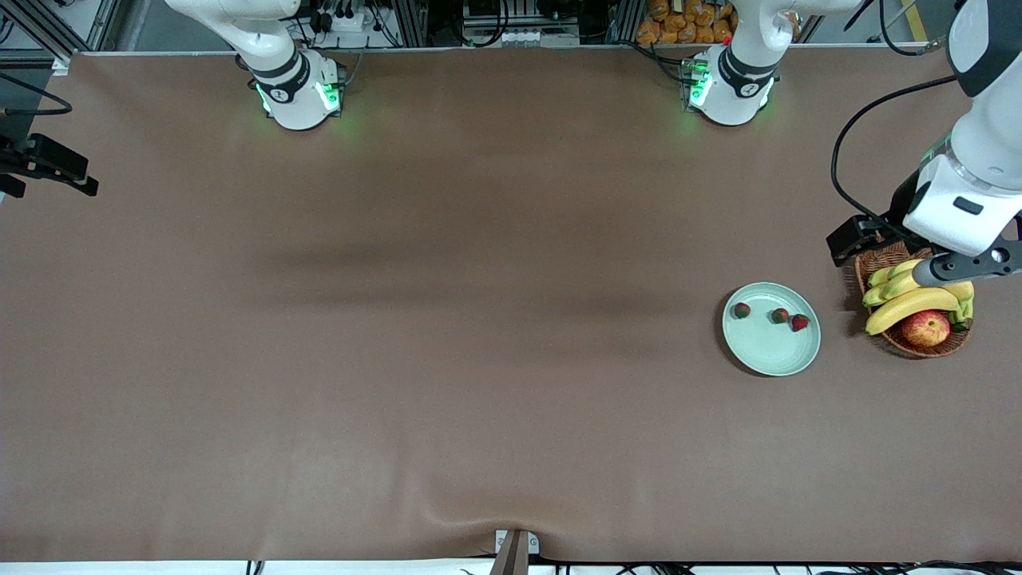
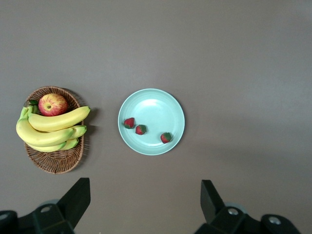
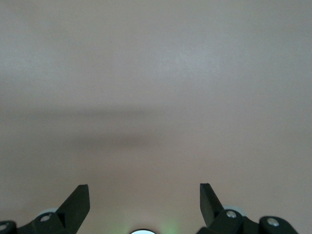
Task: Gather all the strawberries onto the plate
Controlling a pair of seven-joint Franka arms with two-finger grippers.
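Strawberries (image 1: 780,315) lie on plate (image 1: 770,351); left gripper (image 2: 145,204) and right gripper (image 3: 144,204) fingers apart

A table (image 1: 399,319) covered in a plain brown cloth is seen. Toward the left arm's end, a pale green plate (image 1: 770,347) and a wicker basket (image 1: 926,347) are set side by side on it, near each other.

I see three strawberries (image 1: 779,315) on the plate (image 1: 766,351); beside it, toward the left arm's end, the basket (image 1: 926,346) holds bananas (image 1: 910,303) and an apple (image 1: 925,327).
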